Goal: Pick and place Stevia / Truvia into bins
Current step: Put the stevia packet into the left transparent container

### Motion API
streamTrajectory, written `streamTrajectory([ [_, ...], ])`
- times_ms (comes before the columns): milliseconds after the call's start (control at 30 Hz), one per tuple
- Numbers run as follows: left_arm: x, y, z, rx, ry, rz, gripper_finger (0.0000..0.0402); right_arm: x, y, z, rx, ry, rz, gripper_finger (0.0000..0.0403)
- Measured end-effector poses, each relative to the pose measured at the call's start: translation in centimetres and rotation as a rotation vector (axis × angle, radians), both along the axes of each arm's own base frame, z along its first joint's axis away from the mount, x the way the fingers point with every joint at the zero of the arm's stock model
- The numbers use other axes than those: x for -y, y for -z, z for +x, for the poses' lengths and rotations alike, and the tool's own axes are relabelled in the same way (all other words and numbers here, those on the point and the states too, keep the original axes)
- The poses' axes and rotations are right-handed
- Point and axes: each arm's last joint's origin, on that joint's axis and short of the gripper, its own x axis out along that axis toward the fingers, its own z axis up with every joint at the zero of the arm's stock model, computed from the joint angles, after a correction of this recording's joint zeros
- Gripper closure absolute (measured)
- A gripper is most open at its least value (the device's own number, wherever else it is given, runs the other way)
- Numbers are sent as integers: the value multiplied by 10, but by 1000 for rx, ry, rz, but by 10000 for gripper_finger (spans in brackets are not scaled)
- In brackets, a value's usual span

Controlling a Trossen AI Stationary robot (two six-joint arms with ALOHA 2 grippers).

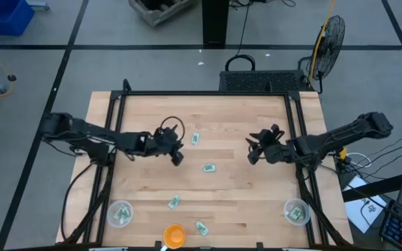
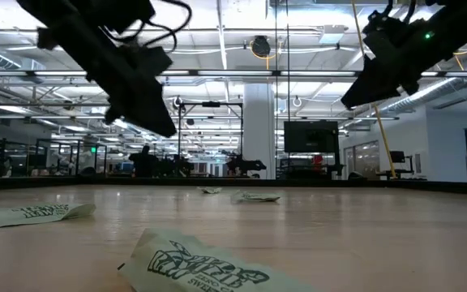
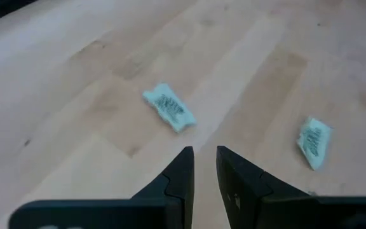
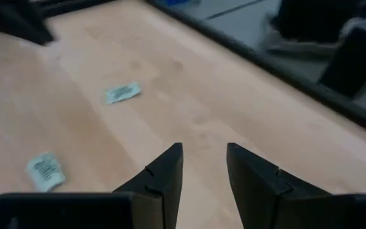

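Four Stevia sachets lie loose on the wooden table (image 1: pixel 257 202); both clear bins already contain sachets. Taking the orange bowl (image 1: pixel 174 234) as landmark: the left bin (image 1: pixel 120 213) and right bin (image 1: pixel 296 212) flank it, two sachets (image 1: pixel 174 202) (image 1: pixel 202 227) lie near it, and two more (image 1: pixel 209 167) (image 1: pixel 195 139) lie farther up the table. The left gripper (image 1: pixel 175 155) hovers empty, fingers nearly closed, nearest the upper sachet, whose long axis runs diagonally ahead of it. The right gripper (image 1: pixel 254 151) hovers empty, slightly parted.
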Motion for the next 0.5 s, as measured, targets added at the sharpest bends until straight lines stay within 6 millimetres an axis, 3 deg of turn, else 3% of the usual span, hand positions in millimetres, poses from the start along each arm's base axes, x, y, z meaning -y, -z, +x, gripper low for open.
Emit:
streamTrajectory([
  [300, -24, 40, 18, -44, -115, -67, 330, 1, 7, 7, -58, -35, -14, 289],
  [500, -30, 54, 32, 25, -97, -114, 330, 1, 7, 7, -79, -53, -39, 289],
])
